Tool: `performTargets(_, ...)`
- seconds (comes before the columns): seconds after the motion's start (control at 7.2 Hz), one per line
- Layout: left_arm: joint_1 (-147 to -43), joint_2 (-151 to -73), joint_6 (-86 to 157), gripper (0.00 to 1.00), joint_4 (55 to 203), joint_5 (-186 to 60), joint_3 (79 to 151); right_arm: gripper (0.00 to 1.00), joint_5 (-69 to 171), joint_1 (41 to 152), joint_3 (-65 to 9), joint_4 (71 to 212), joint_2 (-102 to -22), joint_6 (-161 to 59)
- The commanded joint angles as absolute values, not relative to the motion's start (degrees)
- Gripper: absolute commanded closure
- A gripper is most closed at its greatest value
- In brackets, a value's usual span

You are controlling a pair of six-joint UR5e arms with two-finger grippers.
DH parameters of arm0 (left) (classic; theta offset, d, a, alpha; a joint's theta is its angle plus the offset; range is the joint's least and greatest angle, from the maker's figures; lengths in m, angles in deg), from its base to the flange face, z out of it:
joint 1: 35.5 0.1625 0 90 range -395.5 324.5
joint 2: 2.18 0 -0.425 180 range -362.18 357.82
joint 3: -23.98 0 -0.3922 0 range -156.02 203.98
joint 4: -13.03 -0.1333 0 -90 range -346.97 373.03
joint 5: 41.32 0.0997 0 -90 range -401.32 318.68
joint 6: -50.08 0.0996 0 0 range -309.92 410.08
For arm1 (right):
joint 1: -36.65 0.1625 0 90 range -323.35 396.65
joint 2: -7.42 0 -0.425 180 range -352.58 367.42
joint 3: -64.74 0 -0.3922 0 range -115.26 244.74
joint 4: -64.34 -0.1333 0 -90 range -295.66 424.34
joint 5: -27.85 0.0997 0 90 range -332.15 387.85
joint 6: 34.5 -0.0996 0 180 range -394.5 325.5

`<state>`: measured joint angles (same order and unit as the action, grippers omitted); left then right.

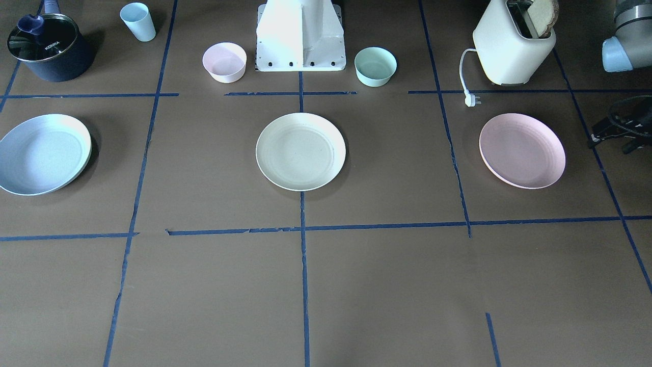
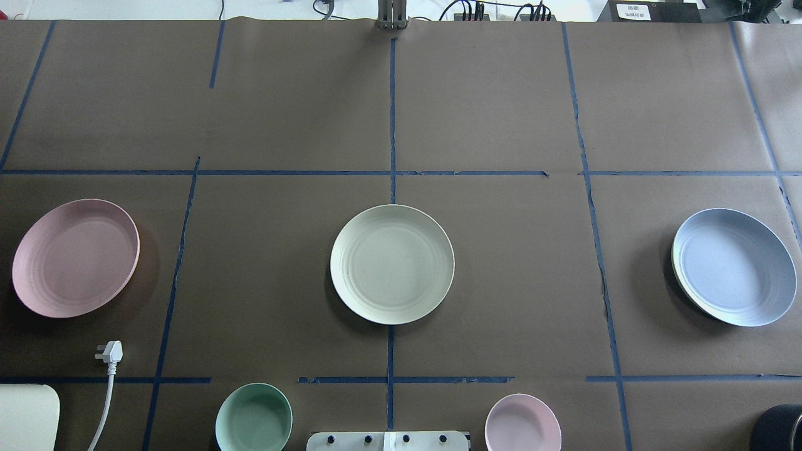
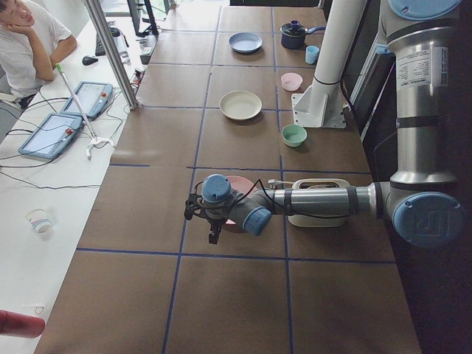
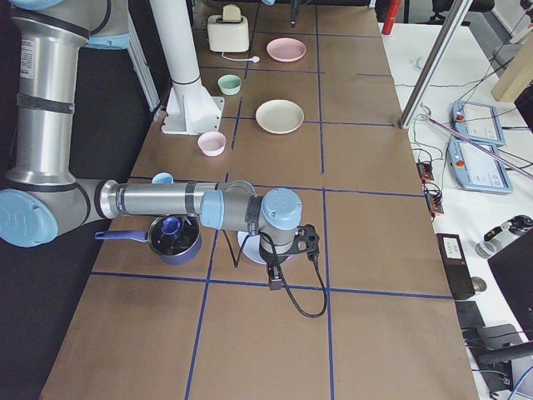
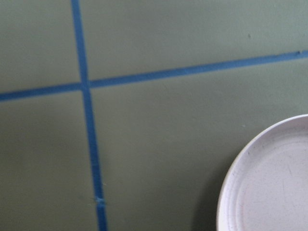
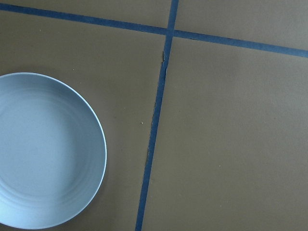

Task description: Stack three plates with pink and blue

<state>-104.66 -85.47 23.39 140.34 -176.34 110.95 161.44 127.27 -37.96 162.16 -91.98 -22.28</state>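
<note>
Plate-stacking layout, blue plate already on another plate.
Left: pale pink round matte plate point(image 2: 75, 258) near left gripper point(image 3: 213, 230), open; centre: cream round matte plate point(image 2: 392, 264), probably stack base within both reaches; right: pale blue-grey rimmed round plate point(image 2: 734, 267) near right gripper point(image 4: 275, 275), open.

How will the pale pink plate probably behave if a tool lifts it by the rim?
The pale pink plate has a crisp, even rim, so it is probably stiff. Its matte surface should slip little. Shallow and flat on the table, it would likely slide, not roll, if pushed.
</note>
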Motion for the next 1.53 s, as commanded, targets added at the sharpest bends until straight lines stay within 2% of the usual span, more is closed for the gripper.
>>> performTargets(0.0, -99.2, -85.4, 16.5, 0.0, 144.5, -176.2, 108.7, 0.0, 161.4, 127.3, -37.9, 162.2, -92.0, -22.3)
performTargets(0.28, -96.9, -85.4, 16.2, 0.0, 144.4, -176.3, 108.7, 0.0, 161.4, 127.3, -37.8, 162.2, -92.1, -22.3)
performTargets(0.42, -96.7, -85.4, 16.1, 0.09, 144.5, -176.3, 108.7, 0.0, 161.4, 127.3, -37.8, 162.2, -92.2, -22.3)
performTargets(0.56, -96.7, -85.4, 14.7, 0.63, 144.5, -176.3, 108.8, 0.0, 161.4, 127.3, -37.8, 162.1, -92.3, -22.2)
performTargets(0.69, -96.8, -85.4, 14.6, 0.81, 144.5, -176.4, 108.8, 0.0, 161.4, 127.3, -37.8, 162.1, -92.3, -22.2)
performTargets(1.11, -96.7, -85.6, 14.4, 0.82, 144.5, -177.1, 108.9, 0.0, 161.3, 127.3, -37.7, 162.1, -92.3, -22.2)
performTargets(1.25, -96.7, -85.7, 14.4, 0.85, 144.5, -177.1, 109.0, 0.0, 161.2, 127.3, -37.6, 162.1, -92.3, -22.2)
performTargets(1.39, -96.7, -85.8, 14.1, 0.92, 144.5, -177.1, 109.1, 0.0, 161.2, 127.3, -37.6, 162.1, -92.3, -22.2)
